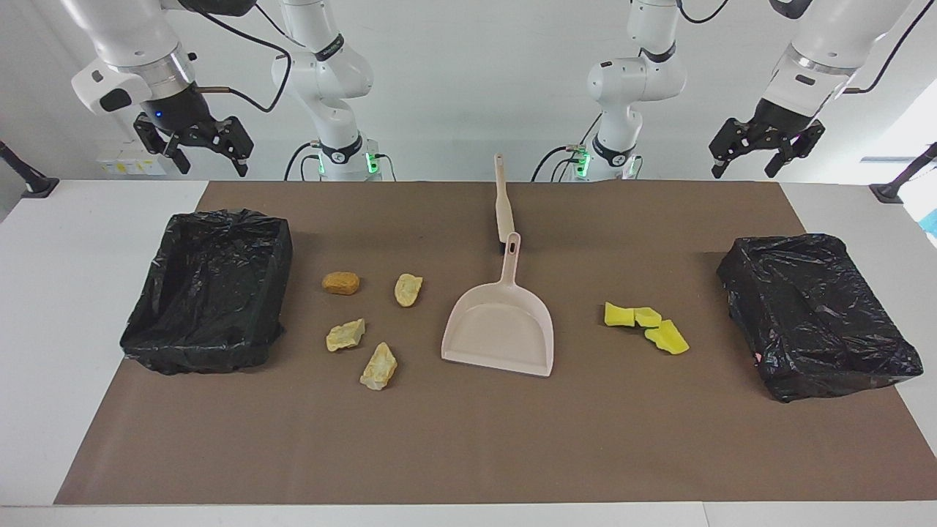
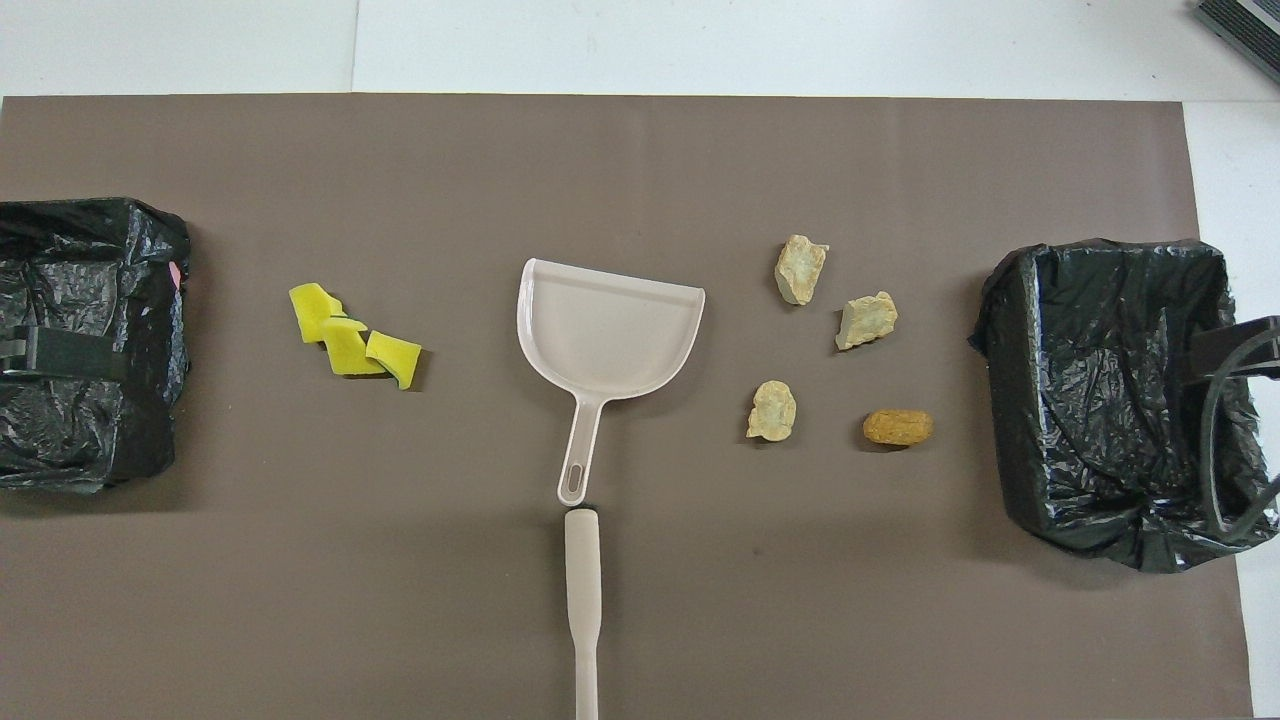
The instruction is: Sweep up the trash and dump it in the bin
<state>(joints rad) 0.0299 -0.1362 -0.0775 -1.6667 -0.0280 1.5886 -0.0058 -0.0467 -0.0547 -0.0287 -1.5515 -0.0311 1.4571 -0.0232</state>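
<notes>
— So what's it got to work with?

— A pale plastic dustpan [image 1: 500, 328] lies flat in the middle of the brown mat [image 1: 468, 439], its handle pointing toward the robots. Just nearer to them, almost touching the handle's tip, is a brush [image 1: 502, 201] of the same colour, lying in line with it.

— And the trash?

— Two lots. Three bright-yellow sponge chunks [image 1: 647, 326] huddle together beside the pan, toward the left arm's end. Four tan, bread-like lumps [image 1: 370, 320] are scattered toward the right arm's end, each well apart from the next.

— Easy to move?

— I'd guess so. They look light and soft, so a brush should push them, though the sponge may bounce or roll rather than slide. The pan and brush look stiff, light and a bit slick; I'd take each by its handle, the only narrow part.

— Where does it all go?

— There's a bin lined with black plastic at each end of the surface. The bin at the right arm's end [image 1: 210, 289] gapes open and I see nothing in it. The bin at the left arm's end [image 1: 816, 315] has its liner crumpled across the top; I can't tell what's inside.

— The arms?

— Both wait up high. The right gripper [image 1: 207, 148] hangs over its end's bin, the left gripper [image 1: 764, 150] over the other, fingers spread apart on both, holding nothing.
</notes>
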